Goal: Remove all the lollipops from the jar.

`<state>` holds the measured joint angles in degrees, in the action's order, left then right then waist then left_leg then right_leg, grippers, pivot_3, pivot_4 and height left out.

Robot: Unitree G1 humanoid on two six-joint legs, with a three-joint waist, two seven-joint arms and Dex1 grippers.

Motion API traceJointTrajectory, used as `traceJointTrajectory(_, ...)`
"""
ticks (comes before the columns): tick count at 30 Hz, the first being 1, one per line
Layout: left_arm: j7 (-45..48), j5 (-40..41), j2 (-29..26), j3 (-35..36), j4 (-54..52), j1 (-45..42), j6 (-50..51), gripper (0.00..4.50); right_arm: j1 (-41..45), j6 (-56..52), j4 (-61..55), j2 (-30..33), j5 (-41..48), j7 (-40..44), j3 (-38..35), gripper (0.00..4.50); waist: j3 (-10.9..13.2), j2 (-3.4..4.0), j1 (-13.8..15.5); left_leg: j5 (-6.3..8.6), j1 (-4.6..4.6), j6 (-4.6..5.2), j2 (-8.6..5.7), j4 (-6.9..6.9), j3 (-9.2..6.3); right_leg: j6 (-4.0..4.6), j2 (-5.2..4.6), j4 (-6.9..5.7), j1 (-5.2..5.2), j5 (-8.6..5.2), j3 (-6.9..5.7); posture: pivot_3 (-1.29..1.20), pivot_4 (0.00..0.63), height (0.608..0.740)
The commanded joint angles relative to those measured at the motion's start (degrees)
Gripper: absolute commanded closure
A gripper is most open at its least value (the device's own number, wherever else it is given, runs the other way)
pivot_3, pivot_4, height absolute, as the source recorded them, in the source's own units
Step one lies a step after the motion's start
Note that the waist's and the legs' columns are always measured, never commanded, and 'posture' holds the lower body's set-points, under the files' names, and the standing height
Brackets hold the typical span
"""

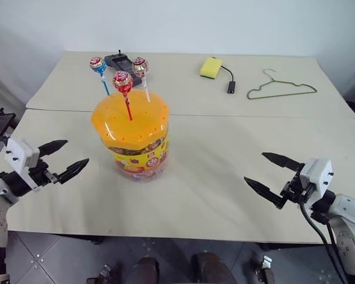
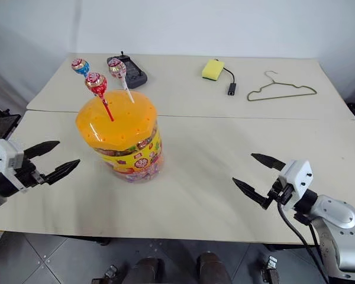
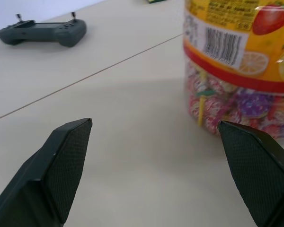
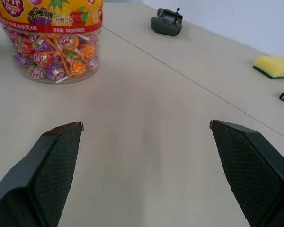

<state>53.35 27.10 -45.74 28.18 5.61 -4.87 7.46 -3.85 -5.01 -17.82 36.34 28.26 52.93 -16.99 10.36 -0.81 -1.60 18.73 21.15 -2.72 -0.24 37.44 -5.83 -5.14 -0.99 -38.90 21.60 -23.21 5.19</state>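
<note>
The jar (image 1: 132, 137) is a clear cylinder with an orange holed lid and a yellow-red label, standing left of the table's middle. Three lollipops stick up from the lid: one on a blue stick (image 1: 97, 65), one on a red stick (image 1: 123, 82), one on a white stick (image 1: 140, 66). Wrapped candies fill the jar's base (image 4: 51, 60). My left gripper (image 1: 64, 158) hovers open to the jar's left, apart from it. Far to the jar's right, my right gripper (image 1: 272, 175) is open near the front edge. Neither holds anything.
A dark handheld controller (image 1: 119, 60) lies at the back behind the lollipops. A yellow sponge and a black cable adapter sit at the back centre, and a green wire hanger (image 1: 279, 86) lies at the back right. A seam (image 1: 254, 116) crosses the tabletop.
</note>
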Motion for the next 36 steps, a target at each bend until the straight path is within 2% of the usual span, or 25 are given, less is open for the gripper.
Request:
traceJointTrajectory(1, 1.21, 2.48, -1.07, 2.86, -0.25, 1.14, 1.34, 0.0, 1.84, -0.54, -2.48, -0.13, 2.12, -0.22, 0.51, 0.01, 0.0, 0.0, -0.02, 0.0, 0.0, 0.0, 0.0, 0.0, 0.0, 0.0, 0.0, 0.0, 0.0, 0.0, 0.0, 0.0, 0.15, 0.74)
traceJointTrajectory(5, 1.56, 16.78, -3.56, 12.93, 5.18, -1.45, 17.41, 0.0, 9.81, -6.35, -11.34, -2.56, 13.01, -3.83, 2.59, 0.01, 0.01, 0.01, -0.88, 0.0, -0.02, 0.0, 0.05, 0.0, 0.05, 0.01, 0.01, -0.21, 0.1, 0.0, -0.04, 0.0, 0.15, 0.74)
traceJointTrajectory(10, 3.48, 27.72, -6.67, 16.99, 8.21, -8.5, 29.85, 0.0, 17.39, -9.18, -15.03, -5.04, 20.18, -6.87, 3.63, 0.01, 0.01, 0.01, -0.26, -0.01, 0.02, -0.04, 0.03, 0.02, -0.15, 0.01, -0.07, -0.27, 0.12, 0.0, -0.3, 0.0, 0.15, 0.74)
traceJointTrajectory(16, 5.74, 24.06, -5.08, 6.97, 9.84, -24.28, 26.36, 0.0, 20.83, -10.78, -17.7, -4.62, 23.89, -6.81, 4.61, 0.01, -0.01, -0.02, 0.98, -0.11, 0.16, -0.21, -0.17, 0.23, -0.2, -0.02, -0.43, -0.06, 0.01, 0.02, -0.76, 0.0, 0.15, 0.74)
traceJointTrajectory(21, 7.43, 17.9, -2.67, -2.32, 17.01, -37.04, 22.75, 0.0, 21.69, -12.45, -18.28, -4.45, 26.36, -8.36, 4.15, 0.01, -0.01, -0.02, 0.92, -0.11, 0.17, -0.22, -0.16, 0.32, -0.19, -0.02, -0.5, -0.11, 0.03, 0.02, -1.25, 0.0, 0.15, 0.74)
traceJointTrajectory(29, 15.36, 14.21, -1.06, -10.54, 22.73, -45.12, 24.75, 0.0, 19.27, -11.97, -19.23, -4.28, 24.95, -9.64, 3.76, 0.01, -0.01, -0.02, -0.38, -0.11, 0.18, -0.21, -0.14, 0.35, -0.13, -0.02, -0.52, -0.17, 0.08, 0.03, -1.7, 0.0, 0.15, 0.74)
traceJointTrajectory(32, 17.46, 13.62, 0.8, -12.22, 24.72, -48.35, 24.77, 0.58, 18.27, -11.45, -19.99, -4.77, 23.78, -10.81, 4.36, 0.0, -0.01, -0.02, -0.11, -0.11, 0.18, -0.22, -0.13, 0.42, -0.14, -0.02, -0.52, -0.2, 0.08, 0.02, -1.68, 0.0, 0.15, 0.74)
traceJointTrajectory(36, 18.6, 11.64, 2.07, -12.82, 28.23, -51.1, 23.03, 1.79, 17.49, -11.21, -20.74, -4.94, 23.04, -11.83, 4.45, 0.0, -0.01, -0.02, 0.04, -0.11, 0.23, -0.22, -0.15, 0.57, -0.19, -0.02, -0.55, -0.28, 0.06, 0.02, -1.65, 0.0, 0.15, 0.74)
